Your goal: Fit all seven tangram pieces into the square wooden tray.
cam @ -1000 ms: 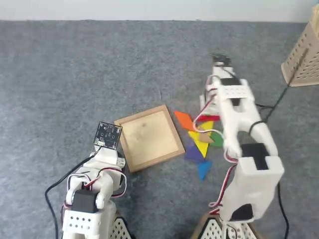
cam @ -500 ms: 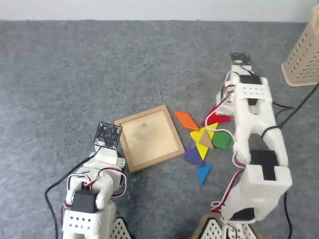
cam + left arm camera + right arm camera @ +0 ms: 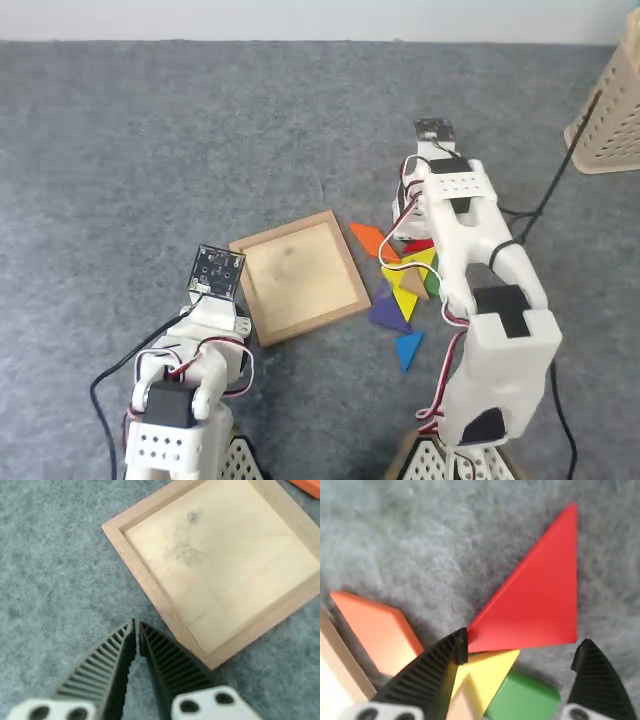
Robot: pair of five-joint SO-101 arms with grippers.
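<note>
The square wooden tray (image 3: 300, 275) lies with nothing in it, shown close in the left wrist view as tray (image 3: 220, 575). My left gripper (image 3: 136, 625) is shut and holds nothing, just off the tray's near rim. Right of the tray lie the pieces: orange parallelogram (image 3: 368, 240), red triangle (image 3: 417, 245), yellow triangle (image 3: 400, 292), tan piece (image 3: 411, 281), green piece (image 3: 433, 281), purple triangle (image 3: 388, 311), blue triangle (image 3: 408, 346). My right gripper (image 3: 522, 640) is open low over the red triangle (image 3: 535, 600), one finger at each end of its lower edge. Orange parallelogram (image 3: 375, 625), yellow triangle (image 3: 487, 672) and green piece (image 3: 522, 700) lie beside it.
A beige perforated container (image 3: 610, 110) stands at the far right edge. Grey carpet (image 3: 200, 130) covers the table, with open room left of and behind the tray. The right arm (image 3: 480, 270) covers part of the piece cluster from above.
The right arm swung to the right, then came back left and now hangs over the red triangle. The left arm and the tray have not moved.
</note>
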